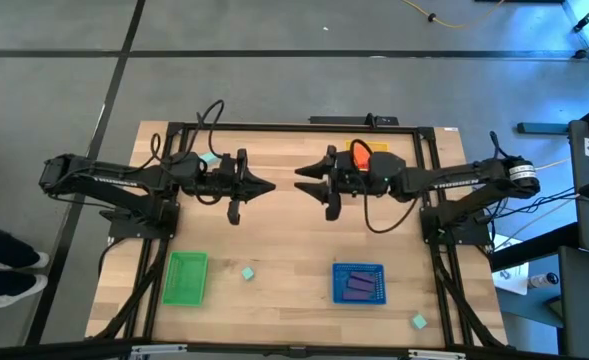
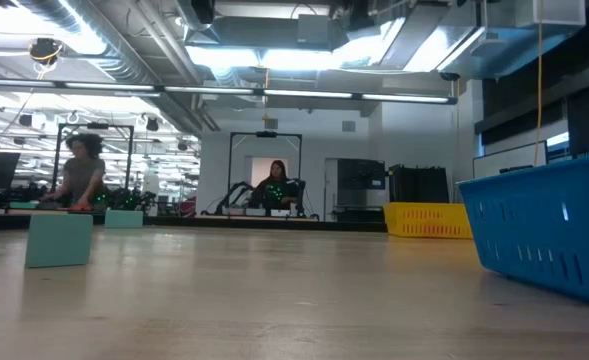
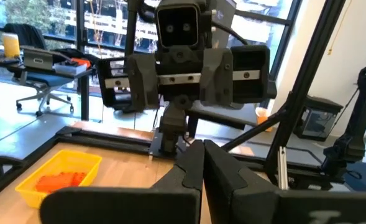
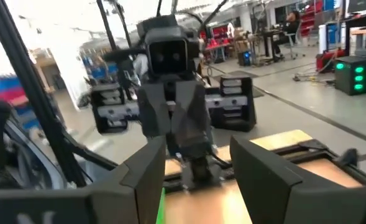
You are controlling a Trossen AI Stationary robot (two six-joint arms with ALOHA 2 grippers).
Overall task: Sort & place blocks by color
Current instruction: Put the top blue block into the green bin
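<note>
Facing each other above the middle of the pale wooden table [image 1: 284, 260], both dark arms are raised clear of the surface. The left gripper [image 1: 266, 186] has its two dark fingers [image 3: 195, 171] pressed together with nothing between them. The right gripper [image 1: 304, 173] has its fingers [image 4: 257, 165] held apart at a moderate gap, and nothing is seen between them. A flat green rectangular tray [image 1: 186, 276] lies on the near left part of the table; whether it holds anything cannot be told. A flat blue rectangular tray [image 1: 358, 282] lies on the near right part and holds purple blocks [image 1: 358, 287]. A flat yellow rectangular tray [image 3: 61, 176] sits at the far edge, beside the right arm, and holds orange-red blocks [image 3: 61, 180]. One pale mint-green block [image 1: 247, 272] rests on the bare table between the green and blue trays, touching neither. A second mint-green block [image 1: 418, 320] lies near the right front corner, apart from the blue tray. A third mint-green block [image 1: 209, 160] shows at the far edge beside the left arm.
</note>
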